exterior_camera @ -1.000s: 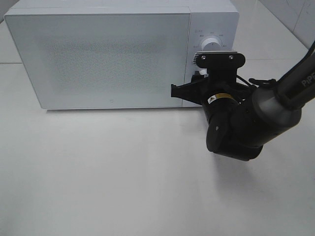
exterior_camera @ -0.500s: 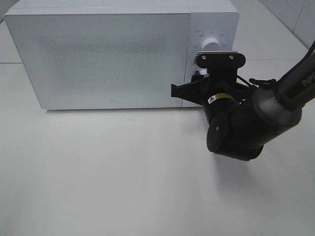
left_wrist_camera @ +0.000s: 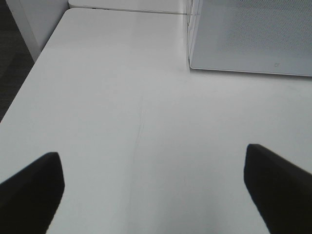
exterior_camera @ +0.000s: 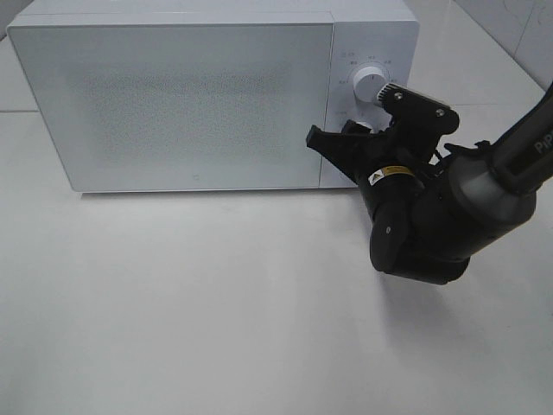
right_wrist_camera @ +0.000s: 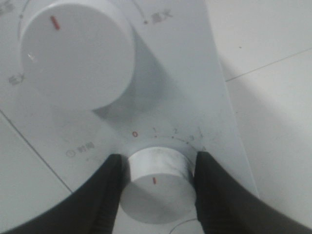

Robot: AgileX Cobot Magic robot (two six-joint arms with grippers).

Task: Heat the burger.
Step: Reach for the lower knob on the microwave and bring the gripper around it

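1. Our right gripper [right_wrist_camera: 157, 195], clamped on the lower knob [right_wrist_camera: 156, 168], has rolled since a moment ago: we judge the timer is being set.
2. Our left gripper [left_wrist_camera: 153, 187] stands wide, empty.
3. We see no burger; probably it is behind the door [exterior_camera: 190, 104] beside the right gripper.

The lower dial [right_wrist_camera: 156, 195], clasped between the fingers [right_wrist_camera: 105, 195] of the right pincer [right_wrist_camera: 157, 163], sat near the picture's edge; printed labels [right_wrist_camera: 84, 148] beside it were clear enough to read

One microwave [exterior_camera: 173, 104] carrying two controls, an upper knob [right_wrist_camera: 78, 53] and a lower knob [right_wrist_camera: 156, 187], on one table [exterior_camera: 216, 328].
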